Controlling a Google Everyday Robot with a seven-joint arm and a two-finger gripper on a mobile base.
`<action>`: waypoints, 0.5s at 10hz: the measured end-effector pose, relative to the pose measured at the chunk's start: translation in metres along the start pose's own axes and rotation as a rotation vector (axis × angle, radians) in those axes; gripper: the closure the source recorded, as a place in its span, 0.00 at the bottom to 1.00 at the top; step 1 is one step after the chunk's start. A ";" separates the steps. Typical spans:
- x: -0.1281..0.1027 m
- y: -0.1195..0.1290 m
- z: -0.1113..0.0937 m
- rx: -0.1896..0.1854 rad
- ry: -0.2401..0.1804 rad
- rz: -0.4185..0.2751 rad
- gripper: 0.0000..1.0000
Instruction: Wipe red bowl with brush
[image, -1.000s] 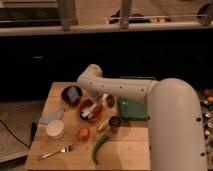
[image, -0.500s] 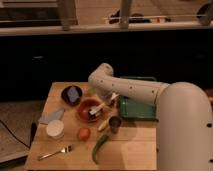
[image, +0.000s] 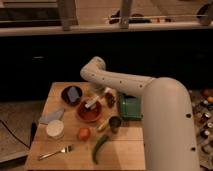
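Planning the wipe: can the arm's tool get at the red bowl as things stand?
Probably yes. The tool hangs at the red bowl's back right rim, with the brush over the bowl; nothing stands between.

A white robot arm (image: 117, 80) bends in from the right over a wooden table (image: 127, 150). Its gripper (image: 105, 96) hangs at the far right rim of a shallow red-orange bowl (image: 86, 115). A short pale-handled brush (image: 93, 103) shows over that bowl. A dark purple bowl (image: 71, 94) sits just left and farther back. A small orange ball (image: 83, 133) and a metal fork (image: 55, 151) lie nearer.
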 end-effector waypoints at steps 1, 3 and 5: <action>-0.006 -0.006 -0.002 0.002 0.005 -0.020 0.99; -0.030 -0.021 -0.005 0.006 0.007 -0.076 0.99; -0.045 -0.021 -0.007 0.003 0.005 -0.116 0.99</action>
